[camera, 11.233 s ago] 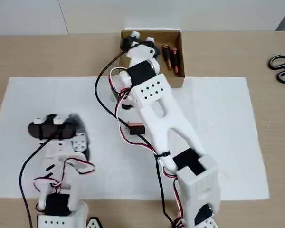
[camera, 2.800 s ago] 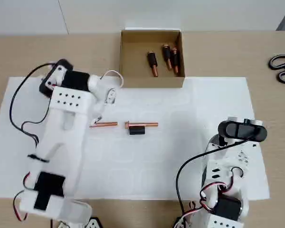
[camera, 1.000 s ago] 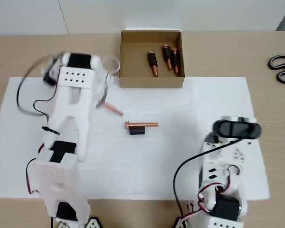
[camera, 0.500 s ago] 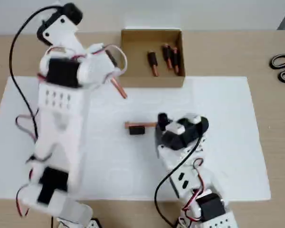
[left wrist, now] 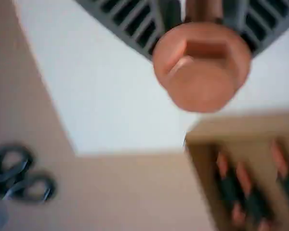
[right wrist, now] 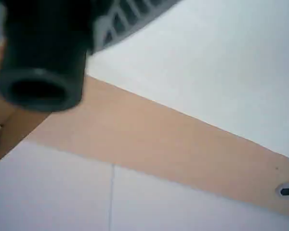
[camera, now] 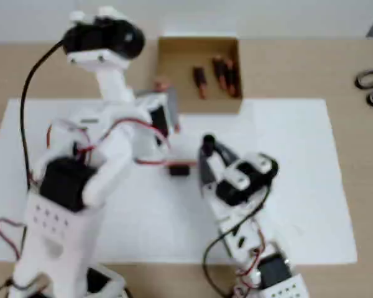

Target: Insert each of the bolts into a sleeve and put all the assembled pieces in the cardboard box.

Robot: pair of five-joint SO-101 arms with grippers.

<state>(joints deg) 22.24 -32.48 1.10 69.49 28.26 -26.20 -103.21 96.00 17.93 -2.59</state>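
My left gripper (camera: 165, 104) is raised over the mat just left of the cardboard box (camera: 168, 68) and is shut on a copper bolt (camera: 162, 84). In the left wrist view the bolt's head (left wrist: 202, 67) faces the camera below the ribbed jaws. My right gripper (camera: 206, 154) stands near the mat's middle, tilted up toward the left arm, shut on a black sleeve (right wrist: 38, 62) whose hollow end shows. Another black sleeve (camera: 179, 169) lies on the mat between the arms. Three assembled pieces (camera: 215, 74) lie in the box.
Both arms stand over a white paper mat (camera: 298, 155) on the wooden table. Scissors (camera: 372, 87) lie at the far right edge, also seen as scissors (left wrist: 19, 173) in the left wrist view. The left arm's black cable hangs over the mat's left side.
The left arm has swung the bolt down and toward the middle. The right gripper has lifted and turned up toward it, drawing the two closer.
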